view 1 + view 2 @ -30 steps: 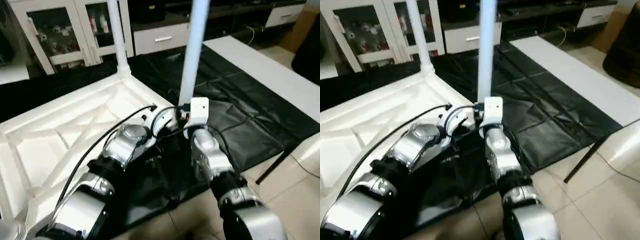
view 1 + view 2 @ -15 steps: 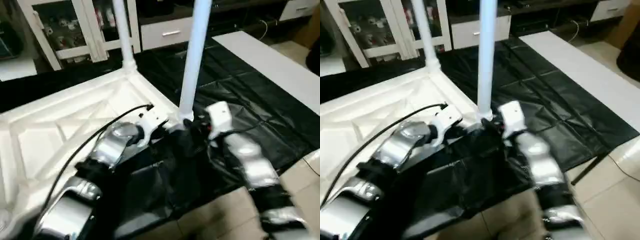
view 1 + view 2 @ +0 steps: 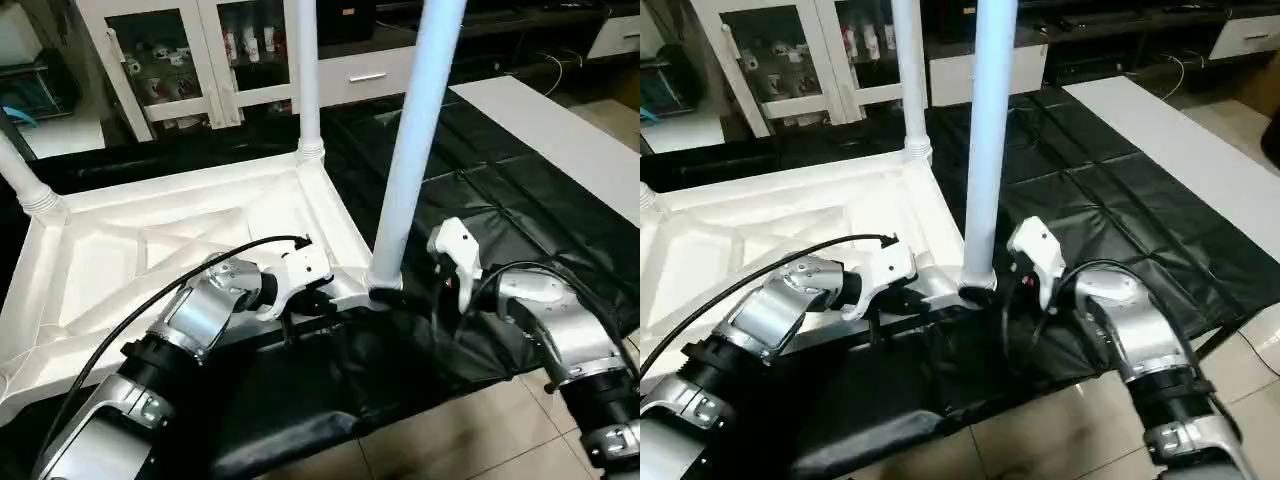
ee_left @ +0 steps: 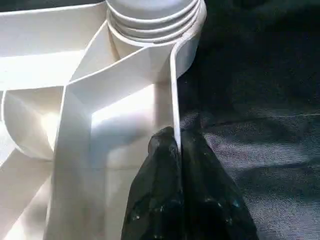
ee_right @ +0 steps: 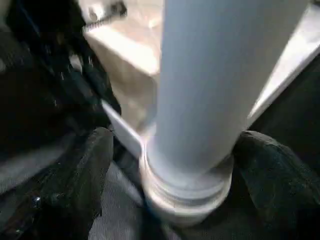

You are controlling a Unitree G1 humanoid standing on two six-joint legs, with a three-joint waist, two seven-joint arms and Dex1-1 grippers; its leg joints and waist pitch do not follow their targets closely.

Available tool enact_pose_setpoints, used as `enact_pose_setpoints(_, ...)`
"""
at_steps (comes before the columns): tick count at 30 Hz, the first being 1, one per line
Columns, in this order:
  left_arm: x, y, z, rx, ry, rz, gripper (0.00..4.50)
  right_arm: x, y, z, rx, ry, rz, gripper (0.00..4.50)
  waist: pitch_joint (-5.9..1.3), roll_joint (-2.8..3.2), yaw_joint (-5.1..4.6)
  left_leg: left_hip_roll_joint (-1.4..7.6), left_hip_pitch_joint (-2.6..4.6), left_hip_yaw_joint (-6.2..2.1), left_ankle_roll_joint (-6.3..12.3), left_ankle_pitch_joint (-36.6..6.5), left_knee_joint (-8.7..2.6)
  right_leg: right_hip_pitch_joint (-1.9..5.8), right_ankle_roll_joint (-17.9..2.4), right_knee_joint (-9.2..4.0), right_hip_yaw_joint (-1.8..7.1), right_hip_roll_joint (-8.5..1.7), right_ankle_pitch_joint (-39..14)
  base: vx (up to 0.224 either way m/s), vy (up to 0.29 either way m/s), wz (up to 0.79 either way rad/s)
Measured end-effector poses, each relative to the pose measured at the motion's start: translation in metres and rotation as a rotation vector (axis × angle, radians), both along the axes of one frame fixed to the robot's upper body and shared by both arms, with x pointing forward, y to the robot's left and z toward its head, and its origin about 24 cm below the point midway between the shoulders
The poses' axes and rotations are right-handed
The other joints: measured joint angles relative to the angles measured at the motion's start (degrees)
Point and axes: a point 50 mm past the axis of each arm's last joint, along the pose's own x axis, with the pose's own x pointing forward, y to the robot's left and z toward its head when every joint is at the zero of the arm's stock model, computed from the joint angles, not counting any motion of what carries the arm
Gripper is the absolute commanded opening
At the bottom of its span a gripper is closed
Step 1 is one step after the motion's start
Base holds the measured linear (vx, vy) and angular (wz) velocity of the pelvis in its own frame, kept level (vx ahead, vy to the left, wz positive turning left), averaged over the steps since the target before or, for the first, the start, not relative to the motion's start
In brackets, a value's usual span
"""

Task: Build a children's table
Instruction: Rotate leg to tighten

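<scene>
Got the left gripper [image 4: 176, 137] pinched shut on the thin upright rim of the tabletop [image 3: 150, 250], one black finger on each side of the wall, right next to the near right corner socket. Got the right gripper [image 5: 175, 150] spread wide around the foot of the near leg [image 3: 410, 150], one finger [image 5: 97, 160] to one side and the other past the ribbed collar. Can't tell about actual contact with the tube.

Looking at an all-white plastic children's table, flipped underside up on the black cloth [image 3: 500, 200] of the work table, sitting toward the cloth's left side with its near long edge close to the work table's near edge. Can see raised diagonal ribs crossing the underside inside a tall rim, plus rounded sockets at the corners. Near leg standing upright in the near right socket, pale tube with a stepped, ringed collar at the base, running up out of frame.

Further back, got a second leg [image 3: 307, 70] upright in the far right corner socket, and a third leg [image 3: 20, 175] leaning out of the far left corner, cut off by the frame edge.

Beyond the cloth's right side, a bare white strip [image 3: 560, 130] of work table. Behind everything, white glass-door cabinets [image 3: 190, 50] with small stuff on the shelves.
</scene>
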Motion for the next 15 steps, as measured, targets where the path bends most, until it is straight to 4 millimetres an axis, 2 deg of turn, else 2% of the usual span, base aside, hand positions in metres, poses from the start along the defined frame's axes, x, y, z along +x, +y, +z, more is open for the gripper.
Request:
enact_pose_setpoints(5,-0.002,0.001,0.001,0.002,0.003,-0.001,0.00,0.005,0.003,-0.007,0.003,0.026,-0.004,4.08,-0.01,-0.01,0.00,0.06,-0.13,-0.01,0.28,0.2,-0.01,-0.04,0.1,0.01,-0.01,0.06,-0.1,0.000,0.000,0.00)
enact_pose_setpoints(7,-0.002,0.001,0.001,0.003,0.003,0.000,0.00,0.009,0.010,-0.007,0.038,0.028,-0.007,3.74,-0.01,-0.02,0.00,0.07,-0.15,-0.01,0.29,0.2,-0.01,-0.06,0.1,0.02,-0.01,0.07,-0.1,0.000,0.000,0.00)
enact_pose_setpoints(15,-0.004,-0.001,0.001,0.005,0.005,-0.007,0.00,0.012,0.011,-0.008,0.072,0.020,-0.009,3.27,-0.12,-0.22,0.24,0.07,-0.04,-0.01,0.30,0.2,0.02,-0.08,0.0,0.00,-0.01,0.06,-0.1,0.000,0.000,0.00)
